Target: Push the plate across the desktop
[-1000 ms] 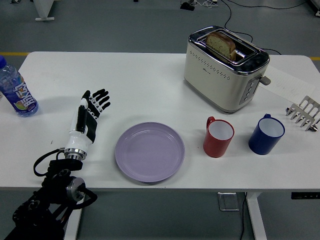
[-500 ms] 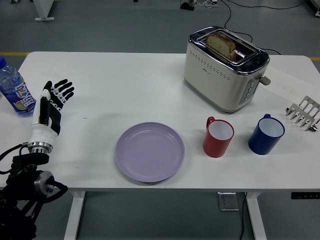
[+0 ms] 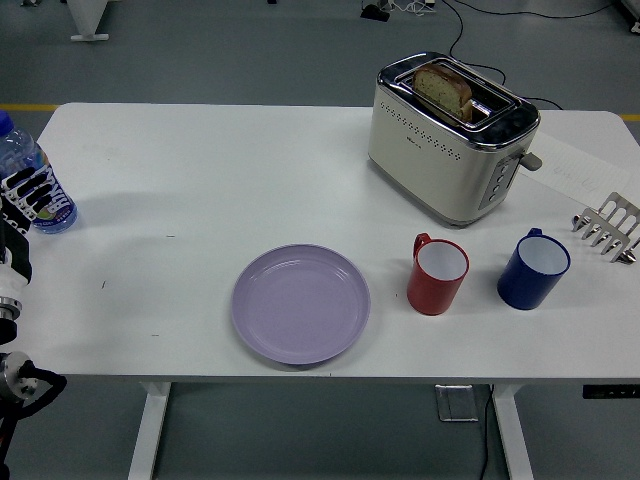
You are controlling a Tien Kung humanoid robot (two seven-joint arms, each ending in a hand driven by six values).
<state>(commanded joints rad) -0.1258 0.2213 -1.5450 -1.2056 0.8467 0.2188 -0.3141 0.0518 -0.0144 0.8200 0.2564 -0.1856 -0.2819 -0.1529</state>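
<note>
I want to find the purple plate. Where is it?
The purple plate sits near the table's front edge, a little left of the middle, just left of the red mug.

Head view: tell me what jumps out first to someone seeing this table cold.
The shiny cream toaster at the far right, a slice of bread standing in its slot, draws the eye first. Next come the lilac plate near the front edge at centre, and the red mug and blue mug side by side to its right. The left hand sits at the left edge, in front of a water bottle.
</note>
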